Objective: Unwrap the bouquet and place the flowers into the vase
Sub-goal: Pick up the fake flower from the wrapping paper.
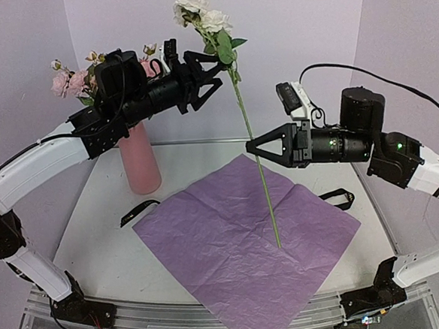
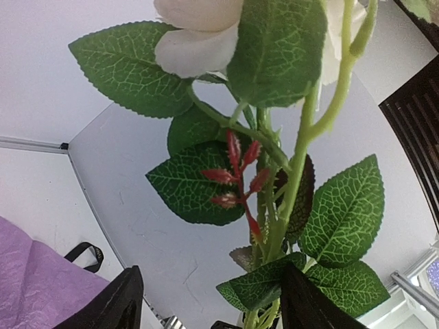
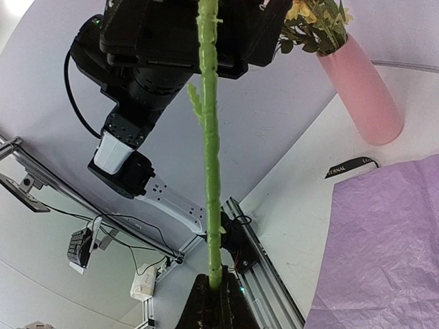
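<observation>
**Wrapping off, one stem in mid-air — vase only partly filled**

You are looking at a bouquet that is already undone. The paper sheet is lying flat and open on the table, with a black ribbon loop resting by its left corner and a second loop off its right corner. Some pink and yellow flowers are standing in the vase at the back left.

The cream-white flower is hanging upright over the sheet, well apart from the vase. Its stem tip is just above or on the paper — I cannot tell which. Your right gripper is pinching that stem partway down, its fingers pressed together on it. Your left gripper is sitting with its fingers spread either side of the leafy part under the blooms, gripping nothing.

By my reckoning the unwrapping is finished. What is remaining is getting this stem across into the vase's narrow mouth.
</observation>
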Controlling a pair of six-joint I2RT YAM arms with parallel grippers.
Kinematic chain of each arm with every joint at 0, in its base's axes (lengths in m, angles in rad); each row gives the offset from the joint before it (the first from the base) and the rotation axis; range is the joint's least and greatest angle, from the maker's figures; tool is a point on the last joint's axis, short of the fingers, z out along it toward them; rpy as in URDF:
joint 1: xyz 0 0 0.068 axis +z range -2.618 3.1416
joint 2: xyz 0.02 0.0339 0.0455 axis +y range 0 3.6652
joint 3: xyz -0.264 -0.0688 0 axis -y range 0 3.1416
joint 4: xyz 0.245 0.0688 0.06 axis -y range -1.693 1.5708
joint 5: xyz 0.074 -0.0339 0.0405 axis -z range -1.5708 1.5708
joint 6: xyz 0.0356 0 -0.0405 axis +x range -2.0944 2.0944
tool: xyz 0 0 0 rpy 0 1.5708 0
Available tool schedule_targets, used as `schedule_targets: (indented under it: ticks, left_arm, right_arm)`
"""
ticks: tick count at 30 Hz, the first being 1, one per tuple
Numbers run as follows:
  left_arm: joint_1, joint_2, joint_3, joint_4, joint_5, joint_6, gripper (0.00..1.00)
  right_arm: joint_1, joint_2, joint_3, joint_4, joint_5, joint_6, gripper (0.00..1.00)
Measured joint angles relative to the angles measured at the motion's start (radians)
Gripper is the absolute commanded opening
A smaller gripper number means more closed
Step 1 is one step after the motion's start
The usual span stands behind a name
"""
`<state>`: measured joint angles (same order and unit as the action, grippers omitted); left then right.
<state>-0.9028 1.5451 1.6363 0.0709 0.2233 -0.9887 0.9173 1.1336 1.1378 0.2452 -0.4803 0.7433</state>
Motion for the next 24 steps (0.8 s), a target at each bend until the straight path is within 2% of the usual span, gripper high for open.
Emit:
schedule_targets:
  ticks: [3,6,7,15,18,19,20,23,24]
  left_arm:
    - [0.000,0.000,0.000,0.014,0.008,-0.005,0.57]
    - [0.000,0.000,0.000,0.020,0.008,-0.008,0.55]
    - [0.000,0.000,0.000,0.020,0.008,-0.007,0.51]
    - [-0.001,-0.006,-0.008,0.041,0.004,-0.005,0.03]
    - [-0.002,-0.018,-0.024,0.042,-0.004,-0.001,0.00]
    - [-0.002,-0.024,-0.030,0.043,-0.009,0.004,0.00]
    - [-0.003,-0.031,-0.040,0.043,-0.015,0.013,0.00]
    - [-0.002,-0.061,-0.076,0.039,-0.036,0.036,0.00]
    - [-0.002,-0.075,-0.090,0.032,-0.045,0.052,0.00]
  right_arm:
    - [0.000,0.000,0.000,-0.003,-0.007,0.000,0.00]
    - [0.000,0.000,0.000,-0.007,-0.023,0.000,0.00]
    - [0.000,0.001,0.000,-0.008,-0.030,0.001,0.00]
    - [0.000,0.006,-0.003,-0.017,-0.055,0.008,0.02]
    - [0.000,0.006,-0.006,-0.022,-0.054,0.009,0.30]
    - [0.000,0.006,-0.008,-0.023,-0.054,0.011,0.45]
    - [0.000,0.006,-0.008,-0.024,-0.054,0.011,0.54]
    - [0.000,0.005,-0.010,-0.025,-0.048,0.011,0.74]
    - [0.000,0.005,-0.012,-0.028,-0.039,0.010,0.77]
